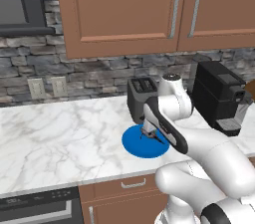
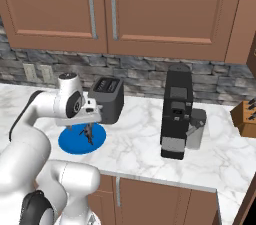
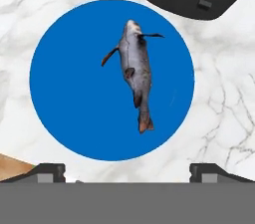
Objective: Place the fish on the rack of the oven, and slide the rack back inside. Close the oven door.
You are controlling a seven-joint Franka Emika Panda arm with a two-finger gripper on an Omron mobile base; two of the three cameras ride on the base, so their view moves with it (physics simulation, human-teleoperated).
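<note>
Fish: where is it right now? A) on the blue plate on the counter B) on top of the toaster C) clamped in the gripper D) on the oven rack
A: the fish lies flat on the blue plate on the marble counter, with the open gripper above it, its fingertips wide apart and clear of the fish.

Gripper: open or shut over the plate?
Open: the gripper has its fingertips spread wide, empty, above the fish.
</note>
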